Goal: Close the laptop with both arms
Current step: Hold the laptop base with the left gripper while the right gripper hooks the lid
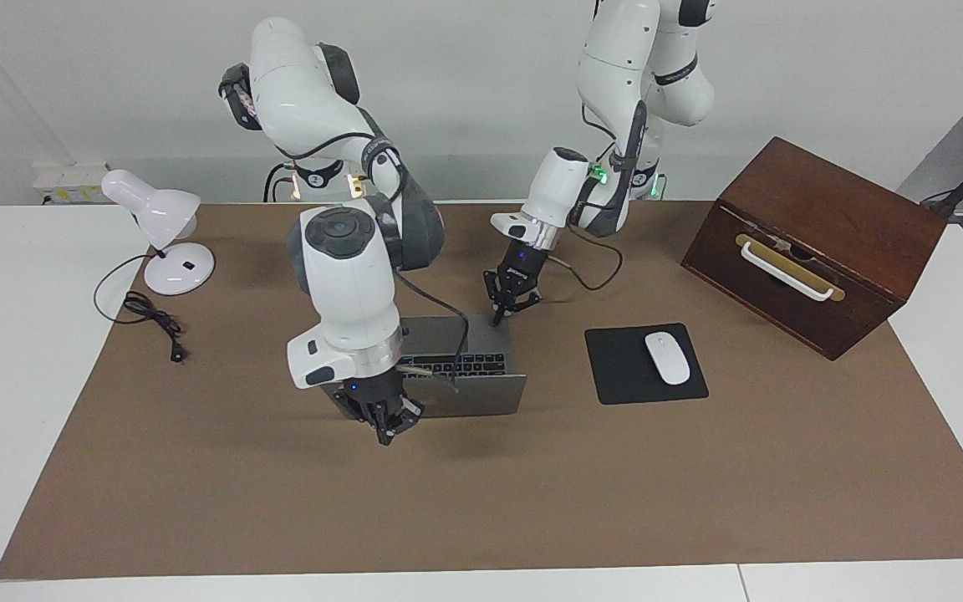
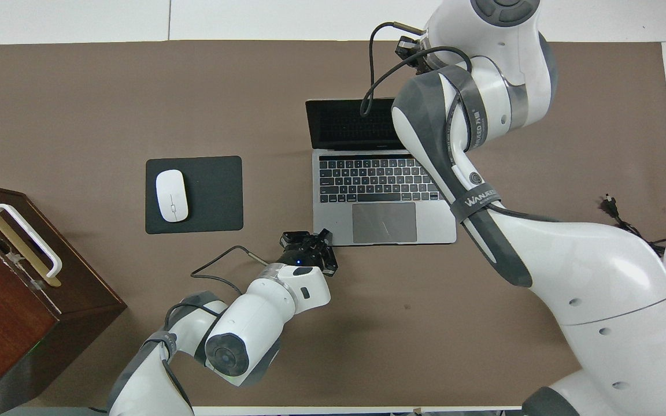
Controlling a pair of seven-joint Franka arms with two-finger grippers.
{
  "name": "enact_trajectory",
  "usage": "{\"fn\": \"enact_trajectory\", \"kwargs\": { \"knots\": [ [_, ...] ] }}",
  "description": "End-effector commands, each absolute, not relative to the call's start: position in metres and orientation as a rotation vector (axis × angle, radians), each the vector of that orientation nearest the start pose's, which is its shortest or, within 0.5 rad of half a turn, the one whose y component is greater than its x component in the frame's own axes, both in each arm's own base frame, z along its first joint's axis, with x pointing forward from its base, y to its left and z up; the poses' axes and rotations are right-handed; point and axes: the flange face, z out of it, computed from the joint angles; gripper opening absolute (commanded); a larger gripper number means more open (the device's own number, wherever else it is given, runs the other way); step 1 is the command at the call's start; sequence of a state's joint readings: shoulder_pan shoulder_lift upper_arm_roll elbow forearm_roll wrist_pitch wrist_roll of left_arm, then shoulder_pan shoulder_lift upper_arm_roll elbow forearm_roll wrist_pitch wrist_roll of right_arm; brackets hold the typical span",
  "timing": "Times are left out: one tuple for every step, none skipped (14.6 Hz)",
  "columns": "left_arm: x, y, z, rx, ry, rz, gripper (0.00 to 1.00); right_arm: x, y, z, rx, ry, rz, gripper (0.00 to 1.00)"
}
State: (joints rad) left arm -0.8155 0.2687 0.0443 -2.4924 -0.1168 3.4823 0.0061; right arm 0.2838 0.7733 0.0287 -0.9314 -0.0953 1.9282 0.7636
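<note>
Laptop point(image 1: 481, 380) open at mid-table. Left gripper point(image 1: 498, 318) closed, empty, at the laptop's corner nearest the robots. Right gripper point(image 1: 381, 436) closed, empty, by the raised lid's back.

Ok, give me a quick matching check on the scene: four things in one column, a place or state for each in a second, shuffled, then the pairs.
Things:
1. laptop
2. mouse
3. lamp
4. wooden box

Place or state:
A. toward the left arm's end
B. open, lid raised
C. on the black pad
D. toward the right arm's end

Pairs: 1-B, 2-C, 3-D, 4-A
</note>
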Motion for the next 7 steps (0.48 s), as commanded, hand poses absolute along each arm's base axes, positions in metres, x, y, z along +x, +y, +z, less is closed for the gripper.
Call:
{"fn": "enact_trajectory", "kwargs": {
  "knots": [
    [0.383, -0.344, 0.256, -2.974, 1.095, -1.117, 0.00, 0.743, 0.215, 0.446, -3.005, 0.681, -0.269, 0.00],
    [0.384, -0.343, 0.255, -2.966, 1.106, -1.115, 0.00, 0.741, 0.214, 0.441, -3.013, 0.677, -0.253, 0.00],
    [0.384, -0.341, 0.252, -2.947, 1.132, -1.106, 0.00, 0.741, 0.212, 0.438, -3.016, 0.682, -0.245, 0.00],
    [0.385, -0.339, 0.249, -2.934, 1.147, -1.097, 0.00, 0.741, 0.210, 0.438, -3.015, 0.686, -0.247, 0.00],
    [0.385, -0.339, 0.248, -2.933, 1.149, -1.095, 0.00, 0.741, 0.210, 0.436, -3.015, 0.685, -0.247, 0.00],
    [0.385, -0.339, 0.247, -2.932, 1.151, -1.090, 0.00, 0.741, 0.210, 0.435, -3.014, 0.685, -0.246, 0.00],
    [0.385, -0.338, 0.242, -2.928, 1.156, -1.076, 0.00, 0.741, 0.210, 0.435, -3.015, 0.685, -0.247, 0.00]
  ]
}}
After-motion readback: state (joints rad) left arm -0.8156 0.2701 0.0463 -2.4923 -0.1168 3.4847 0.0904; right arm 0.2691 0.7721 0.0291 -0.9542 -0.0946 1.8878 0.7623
